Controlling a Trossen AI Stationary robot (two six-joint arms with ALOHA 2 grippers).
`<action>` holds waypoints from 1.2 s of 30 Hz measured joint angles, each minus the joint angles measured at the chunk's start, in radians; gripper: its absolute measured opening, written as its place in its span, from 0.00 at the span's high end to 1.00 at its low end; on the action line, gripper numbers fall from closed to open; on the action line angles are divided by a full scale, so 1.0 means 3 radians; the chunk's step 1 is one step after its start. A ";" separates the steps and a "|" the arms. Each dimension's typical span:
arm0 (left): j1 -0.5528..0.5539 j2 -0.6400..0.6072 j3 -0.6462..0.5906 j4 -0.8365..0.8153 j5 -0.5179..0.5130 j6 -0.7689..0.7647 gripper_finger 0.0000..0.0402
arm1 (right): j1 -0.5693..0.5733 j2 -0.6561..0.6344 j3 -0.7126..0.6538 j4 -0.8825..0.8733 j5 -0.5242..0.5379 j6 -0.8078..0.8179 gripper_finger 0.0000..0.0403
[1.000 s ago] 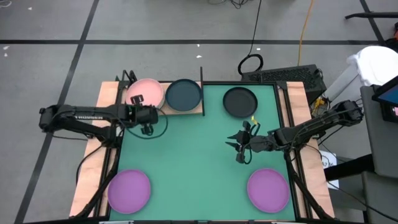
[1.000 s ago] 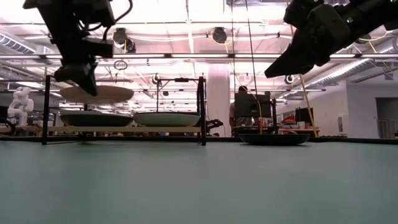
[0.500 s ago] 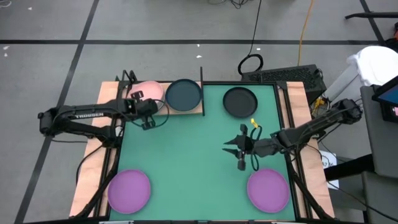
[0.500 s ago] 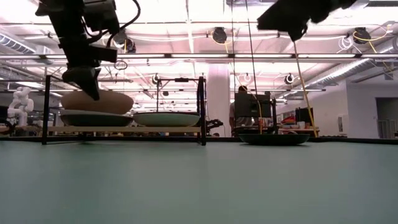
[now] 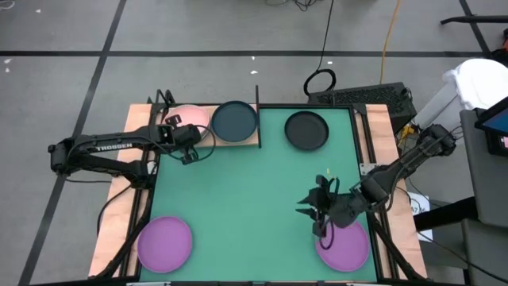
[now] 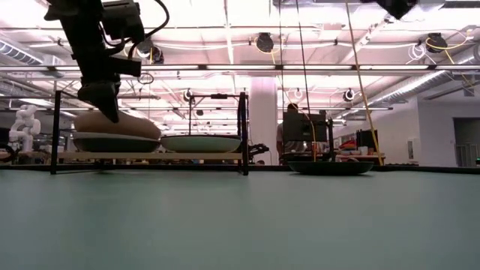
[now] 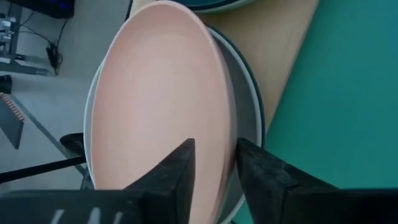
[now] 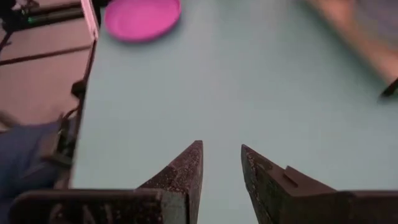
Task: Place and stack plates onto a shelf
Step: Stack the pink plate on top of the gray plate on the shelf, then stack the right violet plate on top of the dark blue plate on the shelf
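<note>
Reading "TROSSEN" on left arm point(image 5: 111, 148).

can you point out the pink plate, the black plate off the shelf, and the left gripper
pink plate point(image 7: 158, 106): left wrist view, middle of its inner face.
black plate point(image 5: 306, 130): high view, centre of the plate on the green mat.
left gripper point(image 7: 214, 165): left wrist view, midway between its fingertips, at the pink plate's rim.

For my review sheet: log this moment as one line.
left gripper: astride pink plate rim, on stack at shelf | right gripper: empty, over bare mat | dark plate: on mat
</note>
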 joint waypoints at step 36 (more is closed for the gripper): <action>-0.0599 0.0000 0.0001 0.0205 0.0373 -0.0640 0.54 | 0.0889 0.1443 0.0612 -0.0625 -0.1865 0.3374 0.67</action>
